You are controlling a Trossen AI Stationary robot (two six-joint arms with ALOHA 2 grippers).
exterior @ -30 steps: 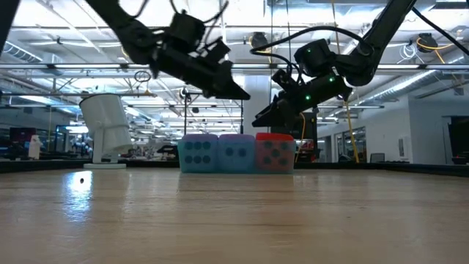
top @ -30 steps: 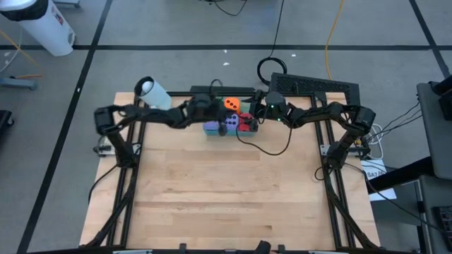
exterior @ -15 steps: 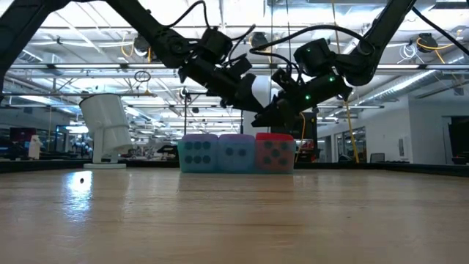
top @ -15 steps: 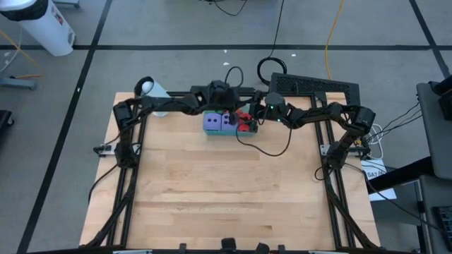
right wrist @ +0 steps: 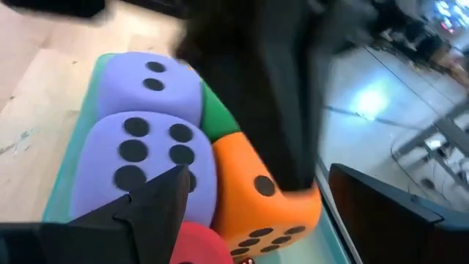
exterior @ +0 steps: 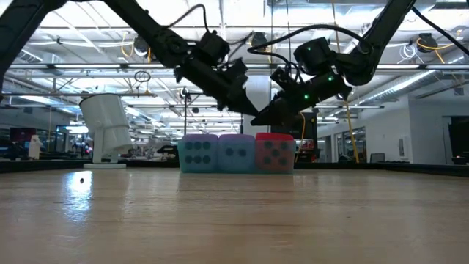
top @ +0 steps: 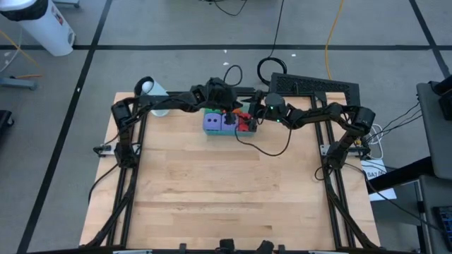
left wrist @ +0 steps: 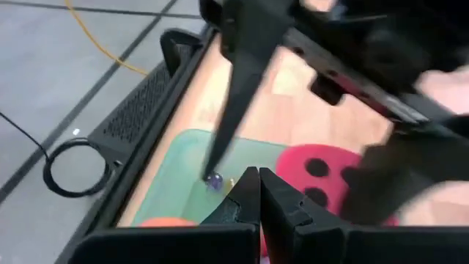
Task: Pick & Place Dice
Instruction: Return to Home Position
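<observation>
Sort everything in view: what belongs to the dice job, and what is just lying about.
Job: purple dice, orange die, green die and red die, packed in the green tray; left hand, shut, and right hand, open, above them.

Lying about: white cup on the table, black perforated panel, white cylinder on the floor.
</observation>
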